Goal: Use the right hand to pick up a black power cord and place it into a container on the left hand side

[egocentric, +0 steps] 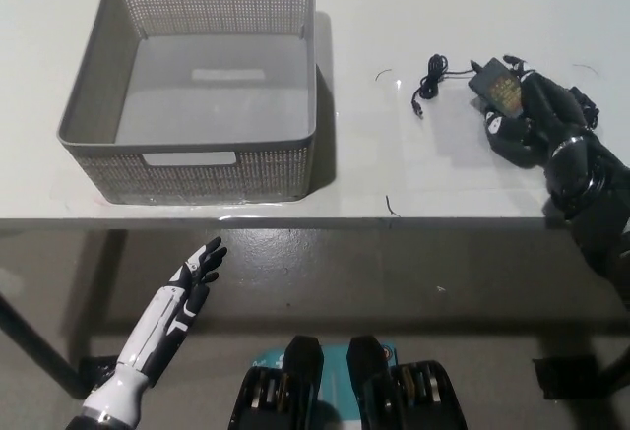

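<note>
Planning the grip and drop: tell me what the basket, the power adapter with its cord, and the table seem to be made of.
Basket: likely moulded plastic, matte grey; fine perforated walls imitating weave, cut-out handles, smooth solid floor.
Power adapter: probably hard black plastic, slightly glossy, in the right hand.
Cord: thin, black, flexible, likely rubber-sheathed; it lies in loose loops.
Table: smooth white top, faint sheen; laminate perhaps, unclear.

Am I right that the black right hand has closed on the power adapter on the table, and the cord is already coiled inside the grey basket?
Not quite. The head view shows the grey basket holding no cord; the cord lies coiled on the table, right of the basket. The rest stands: the black right hand is closed on the power adapter.
</note>
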Motion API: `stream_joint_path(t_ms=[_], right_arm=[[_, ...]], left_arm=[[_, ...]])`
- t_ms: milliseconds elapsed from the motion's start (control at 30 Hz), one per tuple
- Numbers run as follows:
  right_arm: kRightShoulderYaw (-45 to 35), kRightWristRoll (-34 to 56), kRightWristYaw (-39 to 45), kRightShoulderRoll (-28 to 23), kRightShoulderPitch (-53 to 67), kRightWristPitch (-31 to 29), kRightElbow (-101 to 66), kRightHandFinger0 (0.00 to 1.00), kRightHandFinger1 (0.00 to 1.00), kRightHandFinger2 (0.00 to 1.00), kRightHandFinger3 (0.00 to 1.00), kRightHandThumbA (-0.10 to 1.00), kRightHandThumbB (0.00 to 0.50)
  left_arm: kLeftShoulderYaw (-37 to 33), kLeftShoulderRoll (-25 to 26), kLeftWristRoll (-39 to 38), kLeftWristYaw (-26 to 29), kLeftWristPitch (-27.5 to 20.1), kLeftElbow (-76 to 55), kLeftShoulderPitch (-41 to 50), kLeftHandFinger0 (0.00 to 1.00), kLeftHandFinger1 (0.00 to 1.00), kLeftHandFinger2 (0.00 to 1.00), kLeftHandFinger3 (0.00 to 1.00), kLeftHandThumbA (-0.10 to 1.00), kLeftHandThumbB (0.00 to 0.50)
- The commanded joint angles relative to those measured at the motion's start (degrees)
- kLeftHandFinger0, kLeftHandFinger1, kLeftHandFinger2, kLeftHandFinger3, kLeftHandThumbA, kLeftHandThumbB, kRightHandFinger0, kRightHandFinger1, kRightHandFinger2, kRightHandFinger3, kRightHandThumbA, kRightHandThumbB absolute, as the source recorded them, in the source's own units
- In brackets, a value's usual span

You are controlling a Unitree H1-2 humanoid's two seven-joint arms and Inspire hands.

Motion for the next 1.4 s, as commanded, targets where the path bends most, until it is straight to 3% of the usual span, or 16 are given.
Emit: stream_joint_path(t_ms=[0, 67, 167, 667, 733, 800, 867, 1033, 1233, 1367], right_arm=[[-1.96, 1.79, -7.37, -1.05, -4.6, -6.94, -3.26, 0.0, 0.48, 0.82, 0.94, -0.1, 0.132], [-2.75, 1.91, -8.41, -1.4, -5.4, -7.14, -5.58, 0.0, 0.47, 0.81, 0.92, -0.1, 0.158], [-4.51, 2.59, -7.74, -2.23, -6.31, -7.48, -10.1, 0.0, 0.46, 0.81, 0.9, -0.1, 0.13], [-9.14, 2.3, -2.48, -3.41, -5.61, 1.81, -32.33, 0.0, 0.37, 0.78, 0.84, -0.1, 0.135], [-9.0, 1.77, -2.17, -2.83, -5.56, 2.03, -35.25, 0.0, 0.31, 0.73, 0.74, -0.1, 0.135], [-8.77, 1.54, -2.57, -2.41, -5.76, 0.4, -35.65, 0.0, 0.32, 0.78, 0.76, -0.1, 0.142], [-8.18, 1.34, -1.26, -1.58, -6.13, 1.21, -37.31, 0.0, 0.36, 0.79, 0.83, -0.1, 0.152], [-7.39, 0.11, -1.77, 1.44, -7.12, 3.03, -38.94, 0.0, 0.42, 0.8, 0.87, -0.1, 0.168], [-7.34, 1.35, -2.67, 8.11, -9.56, 2.54, -36.49, 0.0, 0.46, 0.81, 0.91, -0.1, 0.159], [-6.91, 1.34, -2.66, 11.98, -10.72, 2.58, -34.34, 0.0, 0.47, 0.79, 0.88, -0.1, 0.18]], left_arm=[[0.73, 0.89, -0.43, -0.56, -0.65, -1.26, -1.14, 1.0, 1.0, 1.0, 1.0, 1.0, 0.317], [0.77, 0.86, -0.25, -0.42, -0.53, -1.31, -1.06, 1.0, 1.0, 1.0, 1.0, 1.0, 0.316], [0.77, 0.92, -1.03, -0.83, -0.58, -1.04, -0.98, 1.0, 1.0, 1.0, 1.0, 1.0, 0.309], [0.7, 0.95, -0.62, -0.69, -0.52, -0.97, -0.71, 1.0, 1.0, 1.0, 1.0, 1.0, 0.306], [0.73, 0.99, -0.59, -0.69, -0.36, -1.1, -0.63, 1.0, 1.0, 1.0, 1.0, 1.0, 0.298], [0.68, 1.08, -0.3, -0.61, -0.91, -0.92, -0.69, 1.0, 1.0, 1.0, 1.0, 1.0, 0.292], [0.67, 0.95, -0.32, -0.54, -0.76, -0.95, -0.56, 1.0, 1.0, 1.0, 1.0, 1.0, 0.297], [0.56, 1.11, -0.09, -0.72, 0.27, -1.7, -0.03, 1.0, 1.0, 1.0, 1.0, 1.0, 0.285], [0.67, 1.25, -0.12, -0.59, -0.46, -1.08, 0.1, 1.0, 1.0, 1.0, 1.0, 1.0, 0.29], [0.42, 1.29, -0.08, -0.82, -0.51, -1.29, 0.04, 1.0, 1.0, 1.0, 1.0, 1.0, 0.28]])
